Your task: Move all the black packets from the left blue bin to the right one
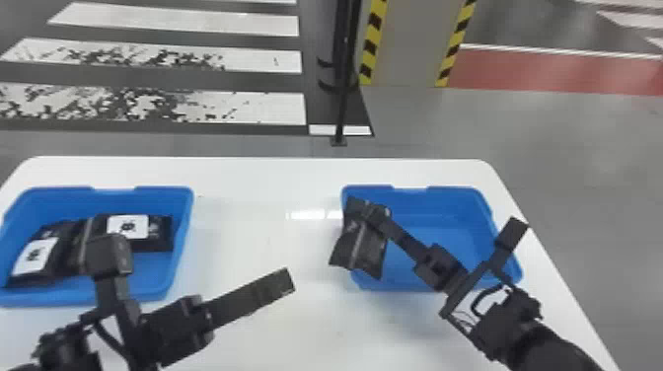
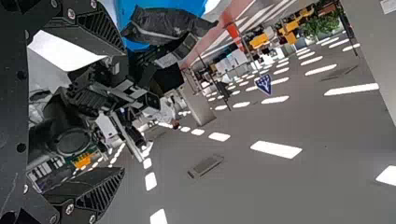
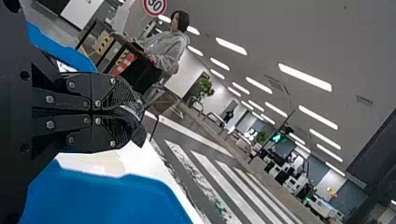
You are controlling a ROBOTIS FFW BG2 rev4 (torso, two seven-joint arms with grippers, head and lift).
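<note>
"Hovering over the tabletop (image 1: 246, 237), between the bins, is the left gripper (image 1: 282, 281) holding anything?"

"No, its two fingers (image 2: 100, 196) stand wide apart, nothing between them."

"And the right gripper (image 1: 379, 216)?"

"Closed on a black packet (image 1: 365, 254), pinching it near its upper end. The packet hangs at the left side of the right bin (image 1: 454, 217), its lower part reaching past the rim over the tabletop."

"What about the left bin (image 1: 163, 200)?"

"At least two more lie in it, side by side: one black packet with a white label (image 1: 64, 246) toward the left, another labelled packet (image 1: 160, 237) toward the right. I can't tell if there's a third between."

"Beyond the tabletop?"

"A black post (image 1: 342, 98) on the floor, white stripes (image 1: 172, 24) to its left, yellow-and-black tape (image 1: 377, 29) to its right."
</note>
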